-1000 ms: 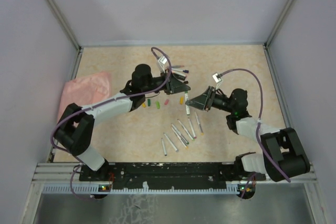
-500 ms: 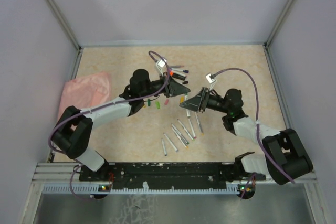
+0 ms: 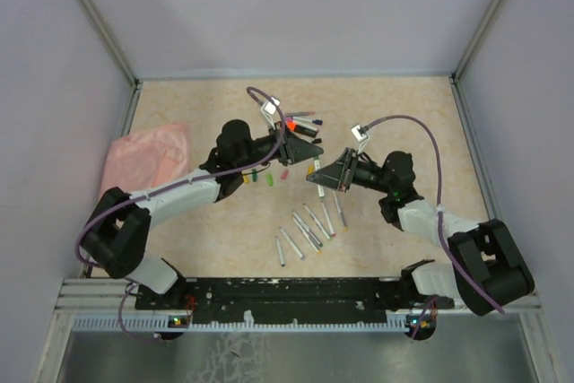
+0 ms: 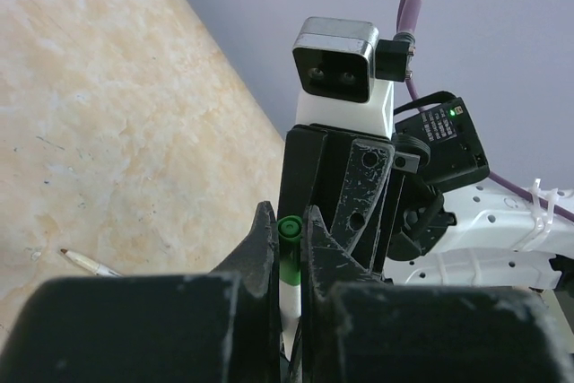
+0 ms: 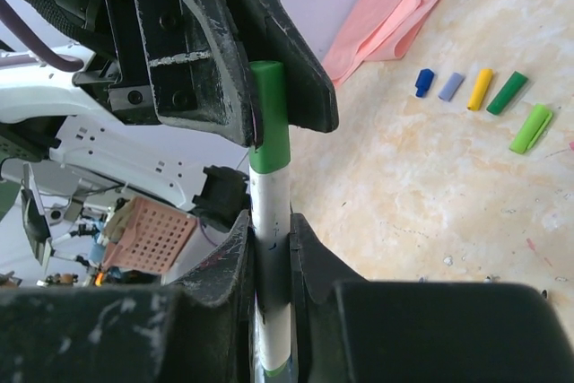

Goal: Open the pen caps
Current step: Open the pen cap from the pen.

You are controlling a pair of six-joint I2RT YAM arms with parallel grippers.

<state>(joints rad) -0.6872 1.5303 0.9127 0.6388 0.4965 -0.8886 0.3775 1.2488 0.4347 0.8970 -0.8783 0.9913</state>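
1. Nearest the arm bases, loose pens (image 3: 308, 226) lie flat on the table (image 3: 404, 114). They form a loose fan of slim barrels, long axes running mostly near-to-far.
2. Just beyond, mid-table, the right gripper (image 5: 269, 226) is pinched tight on the white barrel of a pen (image 5: 270, 213), a finger pressed against each side.
3. The pen's long axis runs crosswise to the right gripper's fingers, toward the left gripper (image 4: 289, 221). The capped end points that way, up and left in the overhead view.
4. The green cap (image 5: 267, 109) is still seated on the barrel. The left gripper is closed narrowly on it, and the two grippers face nose to nose.
5. Left of the grippers, loose caps (image 5: 482, 89) lie in a row on the table: blue, grey, yellow and two green.
6. Farther back, behind the left gripper, are a few more pens (image 3: 305, 120), one with an orange-red end.
7. At the far left, a pink cloth (image 3: 148, 154) lies crumpled by the wall.
8. A second ago the right gripper stood in nearly the same place, but wider open. It has since closed on the pen, and the left gripper has barely shifted.
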